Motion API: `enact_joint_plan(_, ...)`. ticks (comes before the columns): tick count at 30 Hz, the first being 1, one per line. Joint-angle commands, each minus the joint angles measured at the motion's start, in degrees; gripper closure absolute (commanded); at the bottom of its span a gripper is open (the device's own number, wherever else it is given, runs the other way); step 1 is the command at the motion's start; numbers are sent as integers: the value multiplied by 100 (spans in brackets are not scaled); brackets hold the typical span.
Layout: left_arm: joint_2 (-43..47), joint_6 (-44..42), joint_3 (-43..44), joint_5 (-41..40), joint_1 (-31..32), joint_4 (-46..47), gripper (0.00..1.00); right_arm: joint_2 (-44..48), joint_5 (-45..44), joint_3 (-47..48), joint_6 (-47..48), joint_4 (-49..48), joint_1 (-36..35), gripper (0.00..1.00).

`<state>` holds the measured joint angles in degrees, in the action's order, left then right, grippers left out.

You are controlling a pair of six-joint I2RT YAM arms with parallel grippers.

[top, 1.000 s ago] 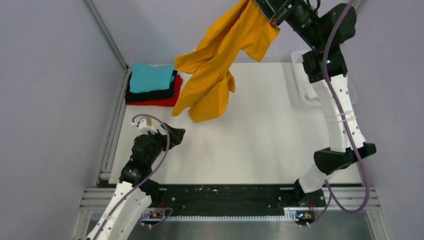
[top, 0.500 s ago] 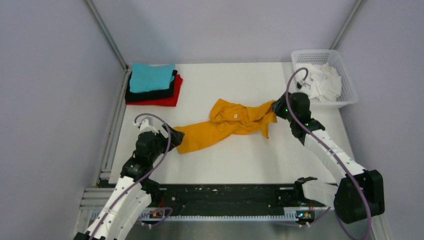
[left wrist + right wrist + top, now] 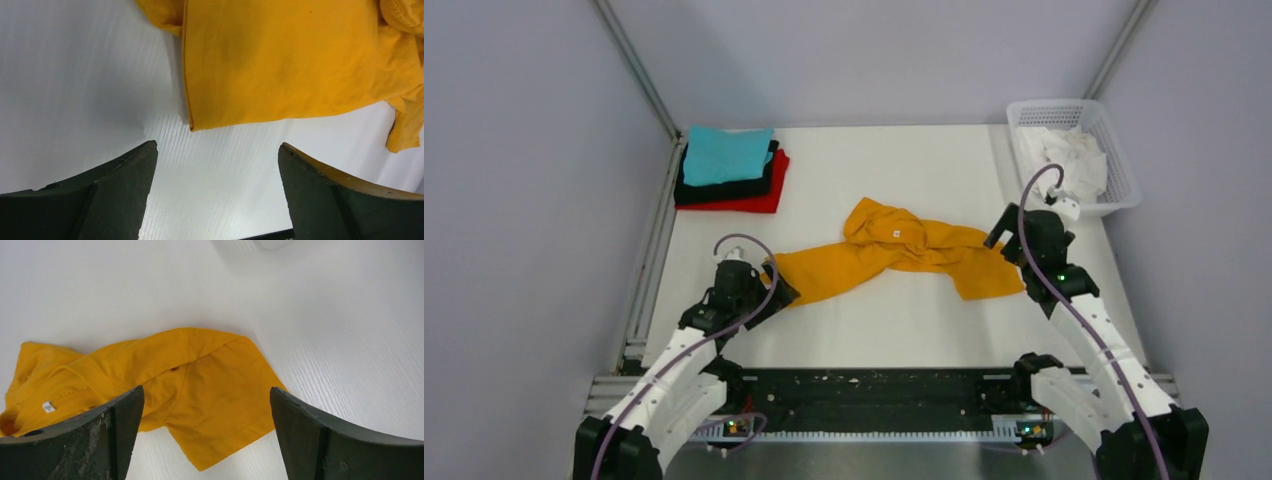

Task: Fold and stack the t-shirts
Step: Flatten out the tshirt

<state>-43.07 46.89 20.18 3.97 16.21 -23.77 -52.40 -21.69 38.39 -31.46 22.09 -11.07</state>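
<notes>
A mustard-orange t-shirt (image 3: 894, 255) lies bunched and twisted across the middle of the white table. At the far left corner sits a stack of folded t-shirts: teal (image 3: 726, 153) on black (image 3: 724, 187) on red (image 3: 744, 203). My left gripper (image 3: 776, 283) is open at the shirt's left end, whose hem corner (image 3: 192, 125) lies just ahead of the bare gap between the jaws (image 3: 215, 155). My right gripper (image 3: 1001, 238) is open over the shirt's right end, with the cloth (image 3: 220, 405) below the jaws and not held (image 3: 205, 395).
A white mesh basket (image 3: 1119, 155) holding white cloth (image 3: 1064, 165) stands at the far right corner. Grey walls close in left, right and behind. A black rail (image 3: 874, 390) runs along the near edge between the arm bases.
The right arm brought the hanging orange shirt down onto the table, let go of it and drew back to the right. The left gripper shifted slightly to the shirt's left end.
</notes>
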Motion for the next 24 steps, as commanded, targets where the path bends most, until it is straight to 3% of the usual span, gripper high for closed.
enact_joint_plan(1, -106, 165, 42, 154, 5, 96, 8, 703, 796, -263, 105, 267, 2, 6)
enact_joint_plan(5, -588, 212, -26, 265, 5, 538, 13, 1096, 1517, -839, -172, -11, 3, 6)
enact_joint_plan(11, -1745, 276, 139, 5, 14, 1154, 39, 1194, 1811, -1182, -349, -13, 7, 6)
enact_joint_plan(13, -2037, 254, 189, 119, 12, 1422, 57, 1160, 2090, -1251, -297, 37, 4, 6)
enact_joint_plan(16, -2360, 164, 241, 482, 34, 1780, 98, 965, 2465, -1202, 109, 251, -62, 7)
enact_joint_plan(20, -2467, 101, 309, 543, 103, 1931, 100, 93, 1559, -904, 114, 602, -734, 8)
enact_joint_plan(24, -2058, 95, 249, 406, 154, 1858, 100, -632, 1104, -738, -161, 307, -1120, 10)
